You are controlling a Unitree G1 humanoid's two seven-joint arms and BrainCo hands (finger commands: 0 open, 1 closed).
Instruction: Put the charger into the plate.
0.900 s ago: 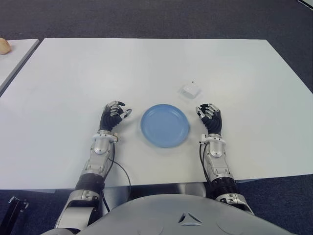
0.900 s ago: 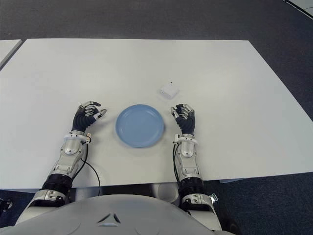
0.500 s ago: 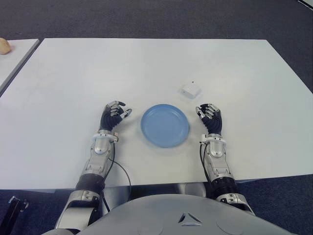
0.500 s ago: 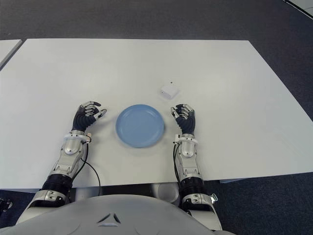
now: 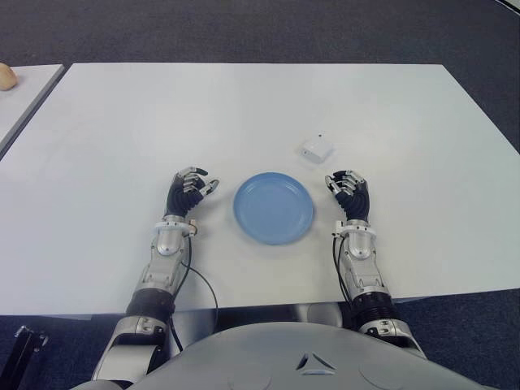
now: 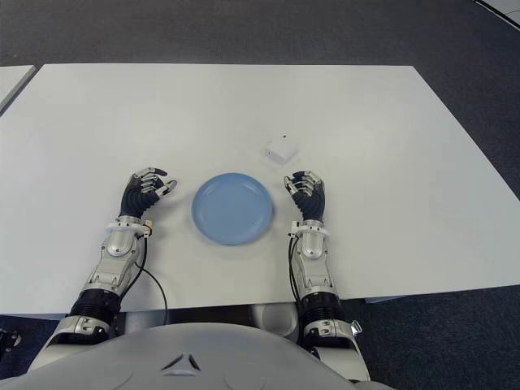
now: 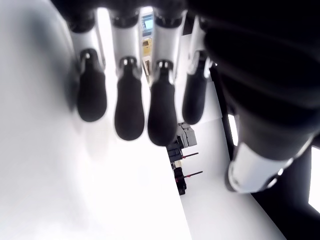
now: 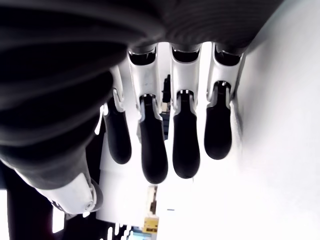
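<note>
Left eye view shows the small white cube-shaped charger (image 5: 315,149) on the white desk (image 5: 244,106), just beyond the round blue plate (image 5: 274,207). The right hand (image 5: 349,195) is nearer, directly behind it, fingers (image 8: 186,145) loosely curled, empty. The left hand (image 5: 187,193), beside the plate's left, holds nothing.

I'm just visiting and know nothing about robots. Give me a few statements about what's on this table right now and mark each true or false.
1. The charger lies inside the plate. False: it sits on the white table, beyond the plate and apart from it.
2. The plate is blue and has nothing in it. True.
3. The right hand is gripping the charger. False: it holds nothing and shows just right of the plate, nearer the robot than the charger.
4. The plate lies between the two hands. True, with the left hand on its left.
5. The left hand holds a cable. False: its fingers are relaxed and hold nothing.
</note>
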